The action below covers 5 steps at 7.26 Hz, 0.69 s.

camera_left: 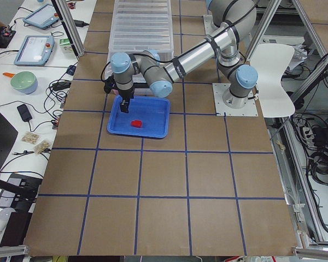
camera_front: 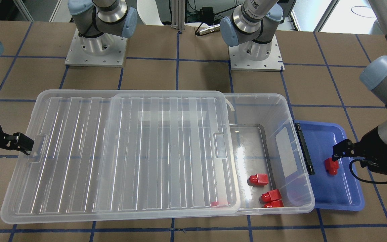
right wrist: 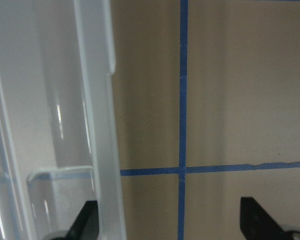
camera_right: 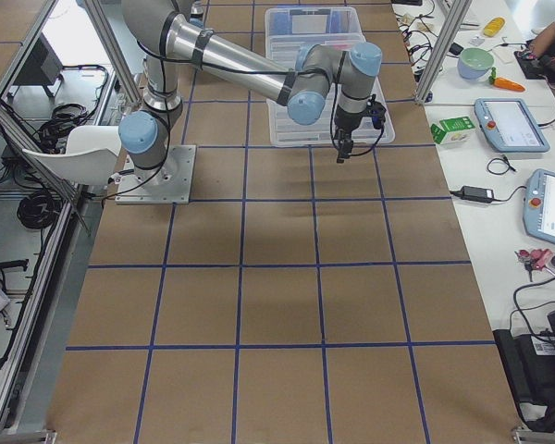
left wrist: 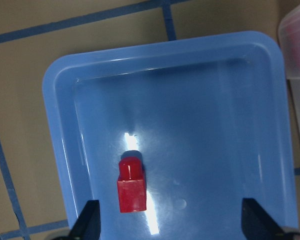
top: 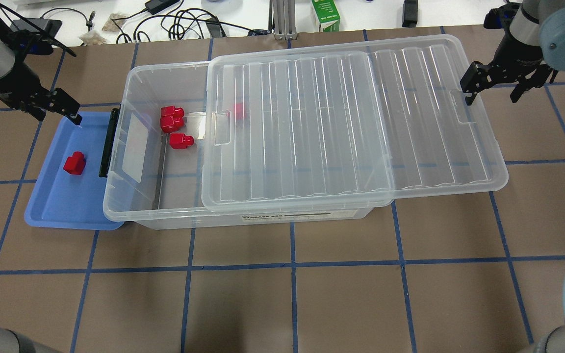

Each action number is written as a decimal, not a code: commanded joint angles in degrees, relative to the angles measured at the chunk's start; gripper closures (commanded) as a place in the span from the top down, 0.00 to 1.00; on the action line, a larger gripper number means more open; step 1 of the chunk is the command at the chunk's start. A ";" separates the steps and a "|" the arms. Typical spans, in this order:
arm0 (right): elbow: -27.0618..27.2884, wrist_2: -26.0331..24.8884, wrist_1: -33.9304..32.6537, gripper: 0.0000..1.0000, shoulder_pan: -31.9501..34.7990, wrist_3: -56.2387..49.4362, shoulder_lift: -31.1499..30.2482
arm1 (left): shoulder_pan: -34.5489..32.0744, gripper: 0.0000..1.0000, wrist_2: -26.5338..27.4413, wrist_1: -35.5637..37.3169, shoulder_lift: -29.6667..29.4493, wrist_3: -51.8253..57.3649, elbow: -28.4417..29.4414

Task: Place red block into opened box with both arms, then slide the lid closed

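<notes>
One red block [left wrist: 130,185] lies in the blue tray [left wrist: 215,100], also seen as the red block [top: 74,163] left of the box [top: 140,215]. My left gripper [left wrist: 171,225] hovers open above the tray with the block near its left finger and grips nothing. Three more red blocks [top: 172,120] lie in the uncovered left end of the box, and another shows through the lid [top: 351,122]. The lid covers most of the box and overhangs its right end. My right gripper [top: 491,88] is open at the lid's right notch, one finger over the rim.
The blue tray [top: 57,206] is beside the box's latch end [top: 107,142]. Cables, a green carton [top: 325,14] and gear lie beyond the table's far edge. Both arm bases [camera_front: 96,50] stand behind the box in the front-facing view.
</notes>
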 commanded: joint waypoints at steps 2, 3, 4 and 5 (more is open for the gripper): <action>-0.40 -0.71 0.05 1.00 -3.03 -4.24 0.14 | 0.96 1.00 0.03 7.34 -4.26 -2.74 -3.14; -0.40 -0.80 0.05 1.00 -3.31 -4.61 0.05 | 1.05 1.00 0.21 9.37 -4.09 -3.19 -4.81; -0.48 -0.71 0.14 1.00 -3.31 -4.53 -0.03 | 1.13 1.00 0.30 10.08 -4.61 -2.94 -5.17; -0.49 -0.71 0.32 1.00 -3.31 -4.53 -0.21 | 1.14 1.00 0.30 10.61 -5.39 -2.94 -5.35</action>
